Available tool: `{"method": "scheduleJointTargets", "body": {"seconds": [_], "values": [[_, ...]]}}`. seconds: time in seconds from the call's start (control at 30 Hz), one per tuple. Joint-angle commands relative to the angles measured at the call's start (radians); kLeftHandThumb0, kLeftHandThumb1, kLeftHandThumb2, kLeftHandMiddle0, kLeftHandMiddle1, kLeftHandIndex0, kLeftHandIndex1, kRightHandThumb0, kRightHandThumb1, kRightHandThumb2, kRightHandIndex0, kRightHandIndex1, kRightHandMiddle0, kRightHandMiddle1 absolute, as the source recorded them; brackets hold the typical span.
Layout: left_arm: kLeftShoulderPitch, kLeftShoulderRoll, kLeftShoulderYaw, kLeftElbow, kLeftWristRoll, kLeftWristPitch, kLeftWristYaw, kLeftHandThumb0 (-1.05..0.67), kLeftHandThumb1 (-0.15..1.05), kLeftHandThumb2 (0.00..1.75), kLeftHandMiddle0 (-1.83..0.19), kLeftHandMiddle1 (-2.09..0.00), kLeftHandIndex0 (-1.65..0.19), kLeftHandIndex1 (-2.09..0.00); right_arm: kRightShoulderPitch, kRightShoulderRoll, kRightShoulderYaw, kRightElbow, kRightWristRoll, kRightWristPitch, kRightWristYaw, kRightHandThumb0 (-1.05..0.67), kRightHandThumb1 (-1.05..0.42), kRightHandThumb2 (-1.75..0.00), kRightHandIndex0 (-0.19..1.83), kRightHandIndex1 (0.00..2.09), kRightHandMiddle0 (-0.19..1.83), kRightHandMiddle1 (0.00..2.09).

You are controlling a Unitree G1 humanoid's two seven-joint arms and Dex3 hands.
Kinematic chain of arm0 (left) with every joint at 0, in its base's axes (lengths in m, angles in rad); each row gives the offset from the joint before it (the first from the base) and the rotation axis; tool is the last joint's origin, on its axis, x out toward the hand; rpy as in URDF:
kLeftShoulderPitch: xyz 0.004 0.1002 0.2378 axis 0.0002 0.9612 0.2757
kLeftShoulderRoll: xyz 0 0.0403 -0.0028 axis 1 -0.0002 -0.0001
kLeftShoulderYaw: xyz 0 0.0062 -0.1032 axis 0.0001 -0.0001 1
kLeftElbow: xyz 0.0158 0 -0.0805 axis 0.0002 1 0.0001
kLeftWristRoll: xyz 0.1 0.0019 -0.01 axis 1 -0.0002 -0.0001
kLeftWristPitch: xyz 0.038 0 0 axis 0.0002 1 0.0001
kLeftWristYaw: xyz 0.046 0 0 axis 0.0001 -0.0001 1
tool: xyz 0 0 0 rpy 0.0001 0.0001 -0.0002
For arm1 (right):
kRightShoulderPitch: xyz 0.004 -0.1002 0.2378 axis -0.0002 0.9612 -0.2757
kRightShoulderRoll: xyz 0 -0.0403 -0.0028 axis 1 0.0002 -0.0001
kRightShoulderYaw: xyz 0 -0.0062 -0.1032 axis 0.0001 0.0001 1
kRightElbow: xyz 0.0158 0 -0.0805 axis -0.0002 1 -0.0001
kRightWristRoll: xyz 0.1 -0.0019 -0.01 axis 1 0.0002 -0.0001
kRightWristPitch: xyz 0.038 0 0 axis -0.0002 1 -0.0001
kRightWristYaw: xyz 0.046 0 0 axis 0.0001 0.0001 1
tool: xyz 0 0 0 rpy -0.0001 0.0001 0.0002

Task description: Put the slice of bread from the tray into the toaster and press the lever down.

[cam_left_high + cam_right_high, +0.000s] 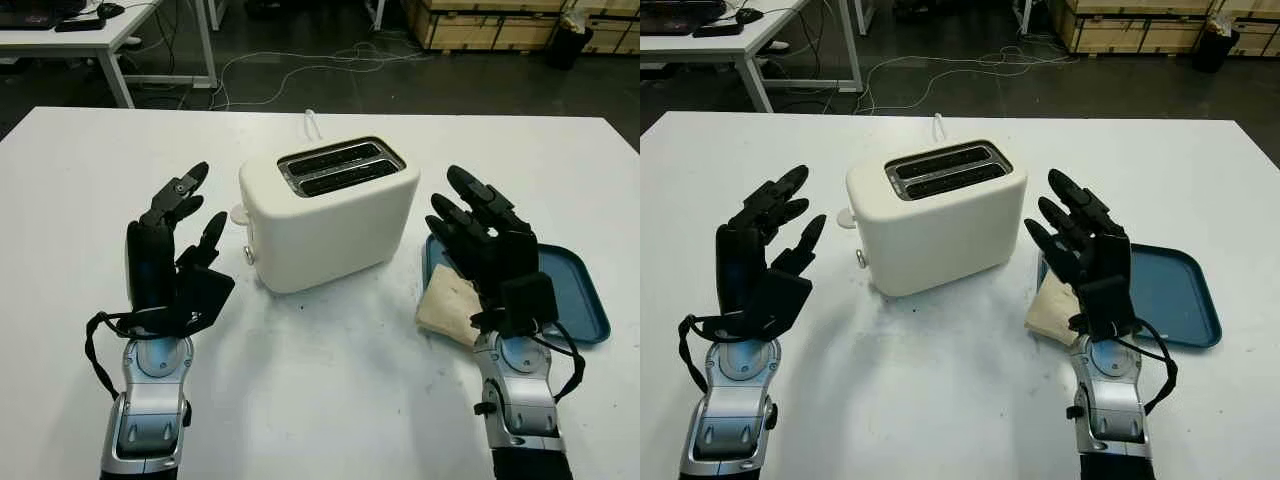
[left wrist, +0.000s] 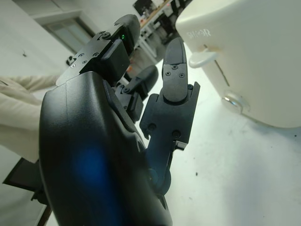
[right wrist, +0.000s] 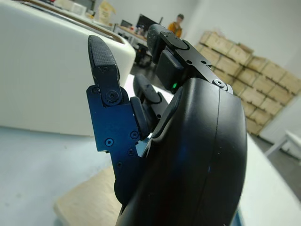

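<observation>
Nothing is done yet: the bread slice (image 1: pixel 449 305) lies on the blue tray (image 1: pixel 578 290) at four o'clock from the toaster (image 1: pixel 330 215), whose slots are empty. My right hand (image 1: pixel 485 245) hovers above it, released and holding nothing; my left hand (image 1: pixel 175 255), also released, waits at the toaster's eight o'clock.

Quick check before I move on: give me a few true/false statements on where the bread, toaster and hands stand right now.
1. The bread is in a toaster slot. False: it lies at the tray's near-left edge, partly off it.
2. Both toaster slots are empty. True.
3. The right hand holds the bread. False: it is open above it.
4. The left hand is open, left of the toaster. True.
5. The tray sits left of the toaster. False: it is on the right.
</observation>
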Motion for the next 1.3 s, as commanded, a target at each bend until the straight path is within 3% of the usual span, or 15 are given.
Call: {"method": "scheduleJointTargets", "body": {"seconds": [0.0,0.2,0.3,0.5,0.73,1.0,1.27], "values": [[-0.011,0.004,0.001,0.002,-0.006,-0.019,0.001,-0.43,0.92,0.32,-0.48,-0.59,-0.62,-0.02,0.024,-0.04,-0.007,-0.017,-0.072,-0.094,-0.024,-0.44,-0.88,0.0,0.7,0.01,0.65,0.01],[-0.016,0.005,0.005,0.007,-0.003,-0.023,0.006,-0.42,0.92,0.31,-0.48,-0.61,-0.62,-0.02,0.096,-0.19,-0.037,0.035,-0.27,-0.363,-0.086,-0.45,-0.83,0.0,0.74,0.02,0.69,0.02],[-0.018,0.008,0.005,0.01,0.001,-0.025,0.005,-0.42,0.92,0.31,-0.48,-0.62,-0.63,-0.03,0.113,-0.286,-0.061,0.106,-0.283,-0.484,-0.066,-0.39,-0.79,0.0,0.71,0.01,0.67,0.01],[-0.019,0.014,0.006,0.015,0.022,-0.021,0.013,-0.4,0.92,0.31,-0.48,-0.63,-0.64,-0.03,0.104,-0.429,-0.105,0.266,-0.264,-0.623,-0.041,-0.43,-0.79,0.0,0.7,0.0,0.67,0.01],[-0.018,0.023,0.015,0.017,0.021,-0.024,0.008,-0.42,0.92,0.32,-0.49,-0.64,-0.64,-0.03,0.044,-0.545,-0.147,0.514,-0.487,-0.829,-0.253,-0.51,-0.78,0.0,0.64,0.0,0.64,0.0],[-0.017,0.024,0.02,0.014,0.016,-0.018,0.005,-0.41,0.92,0.31,-0.49,-0.63,-0.63,-0.02,-0.001,-0.721,-0.095,0.727,-0.665,-0.952,-0.441,-0.63,-0.82,-0.02,0.45,0.0,0.48,0.0],[-0.023,0.028,0.02,0.016,0.017,-0.014,0.001,-0.42,0.92,0.31,-0.49,-0.62,-0.64,-0.02,-0.01,-0.831,-0.072,0.735,-0.655,-0.981,-0.436,-0.75,-0.79,0.0,0.4,0.0,0.45,0.0]]}}
